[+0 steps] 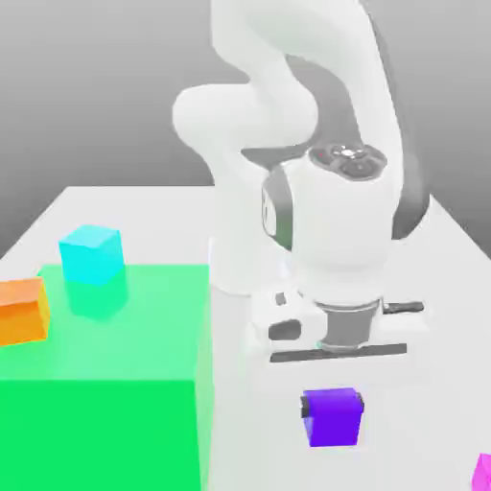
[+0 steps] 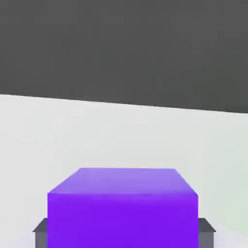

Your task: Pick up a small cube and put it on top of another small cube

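The small purple cube [image 1: 333, 418] sits between my gripper's [image 1: 332, 408] dark fingers, below the white hand, on the exterior view's right side of the table. In the hand view the purple cube [image 2: 123, 203] is close up, with a grey finger pressed against each of its sides, so the gripper [image 2: 123, 231] is shut on it. The cyan cube [image 1: 92, 254] stands far off at the exterior view's left, on top of the green block and apart from the gripper.
A huge green block [image 1: 105, 384] takes up the front left of the exterior view. An orange cube [image 1: 21, 309] sits at its left edge. A magenta cube [image 1: 482, 472] peeks in at the bottom right. The white table [image 1: 451, 316] spreads around the arm's base.
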### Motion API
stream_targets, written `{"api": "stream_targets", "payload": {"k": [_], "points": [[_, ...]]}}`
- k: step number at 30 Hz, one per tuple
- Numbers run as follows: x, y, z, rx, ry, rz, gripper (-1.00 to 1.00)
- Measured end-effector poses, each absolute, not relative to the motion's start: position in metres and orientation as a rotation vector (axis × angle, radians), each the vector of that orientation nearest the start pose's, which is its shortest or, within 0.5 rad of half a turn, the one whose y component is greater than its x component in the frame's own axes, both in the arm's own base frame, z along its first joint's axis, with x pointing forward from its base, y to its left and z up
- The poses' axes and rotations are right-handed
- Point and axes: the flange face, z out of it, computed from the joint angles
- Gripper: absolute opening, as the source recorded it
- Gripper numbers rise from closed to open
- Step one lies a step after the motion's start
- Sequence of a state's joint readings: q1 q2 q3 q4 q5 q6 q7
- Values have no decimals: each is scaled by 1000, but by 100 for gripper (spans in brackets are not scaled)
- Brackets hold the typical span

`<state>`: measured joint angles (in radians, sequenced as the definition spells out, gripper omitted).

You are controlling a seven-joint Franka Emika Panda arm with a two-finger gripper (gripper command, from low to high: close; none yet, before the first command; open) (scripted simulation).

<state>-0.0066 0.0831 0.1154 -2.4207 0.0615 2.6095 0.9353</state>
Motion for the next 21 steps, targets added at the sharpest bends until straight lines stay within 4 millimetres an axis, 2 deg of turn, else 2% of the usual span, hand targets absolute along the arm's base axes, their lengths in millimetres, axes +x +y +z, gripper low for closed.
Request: {"api": "stream_targets", "payload": {"k": [3, 8, 11, 14, 15, 16, 20, 21], "points": [[499, -8, 334, -2594, 1580, -116, -100], [472, -74, 411, -2321, 1931, -99, -100], [439, -120, 447, -2119, 2166, -74, -100], [392, -162, 473, -1886, 2420, -36, -100], [375, -173, 479, -1806, 2503, -22, -100], [364, -180, 474, -1763, 2564, -10, -100], [355, -187, 422, -1720, 2622, 1, -100], [354, -187, 414, -1718, 2624, 1, 100]]}}
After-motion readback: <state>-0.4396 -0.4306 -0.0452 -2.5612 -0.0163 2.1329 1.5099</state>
